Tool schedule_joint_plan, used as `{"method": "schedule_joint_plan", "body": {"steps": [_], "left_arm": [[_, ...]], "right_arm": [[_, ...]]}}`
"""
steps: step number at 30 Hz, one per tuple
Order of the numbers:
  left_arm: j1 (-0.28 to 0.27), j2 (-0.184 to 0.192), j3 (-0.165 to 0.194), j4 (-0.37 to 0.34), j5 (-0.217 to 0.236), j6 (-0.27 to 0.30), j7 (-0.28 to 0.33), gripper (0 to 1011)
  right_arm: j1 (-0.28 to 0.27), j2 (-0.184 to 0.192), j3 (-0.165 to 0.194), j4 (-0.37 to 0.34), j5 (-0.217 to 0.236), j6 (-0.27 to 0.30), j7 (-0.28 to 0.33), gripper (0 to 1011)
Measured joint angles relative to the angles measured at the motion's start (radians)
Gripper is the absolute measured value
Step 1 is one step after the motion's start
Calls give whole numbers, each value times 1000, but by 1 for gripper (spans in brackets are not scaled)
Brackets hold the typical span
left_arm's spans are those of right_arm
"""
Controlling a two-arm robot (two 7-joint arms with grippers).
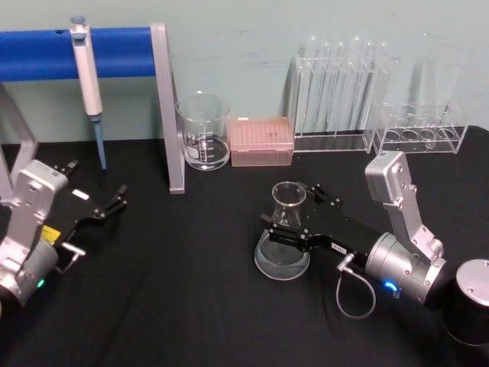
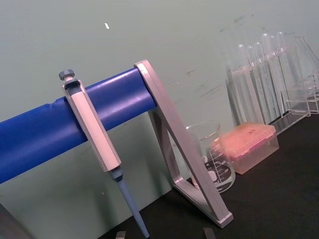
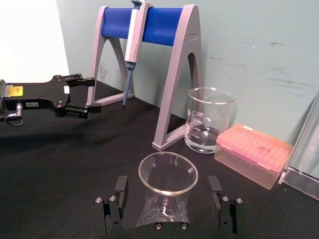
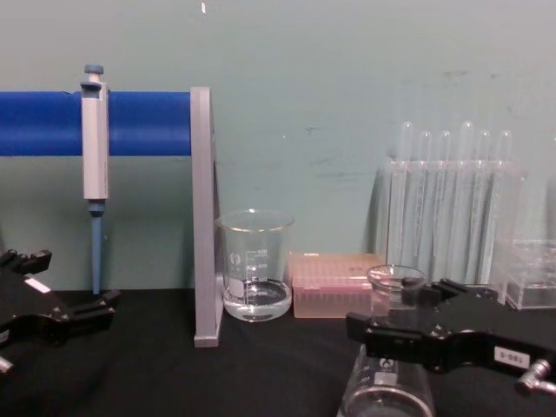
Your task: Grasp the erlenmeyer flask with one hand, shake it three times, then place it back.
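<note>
- Right now my right gripper (image 1: pixel 290 212) straddles the neck of the erlenmeyer flask (image 1: pixel 281 257). Its jaws are spread, and the right wrist view shows a gap on either side.
- I see the flask upright on the black table (image 1: pixel 191 298), in front of the pink tip box (image 1: pixel 262 141) and near the beaker (image 1: pixel 203 131).
- My left gripper (image 1: pixel 108 206) sits well apart at the left, fingers parted, holding nothing.

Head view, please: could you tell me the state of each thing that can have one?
Erlenmeyer flask: upright on table, little liquid.
Right gripper: open, straddling flask neck.
Left gripper: open, idle at left.
Beaker: upright, some liquid.
Pipette: hanging on stand.
Test tubes: upside down in rack.
</note>
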Motion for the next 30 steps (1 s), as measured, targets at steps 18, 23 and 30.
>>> {"method": "schedule_joint_plan", "body": {"steps": [18,23,30], "left_arm": [[0,0,0,0,0,0,0,1001],[0,0,0,0,0,0,0,1001],[0,0,0,0,0,0,0,1001]], "right_arm": [[8,-9,-2,8,-14,5,-2,1000],[8,-9,-2,8,-13,5,-2,929],[7,-9,-2,8,-12,5,-2,747]]}}
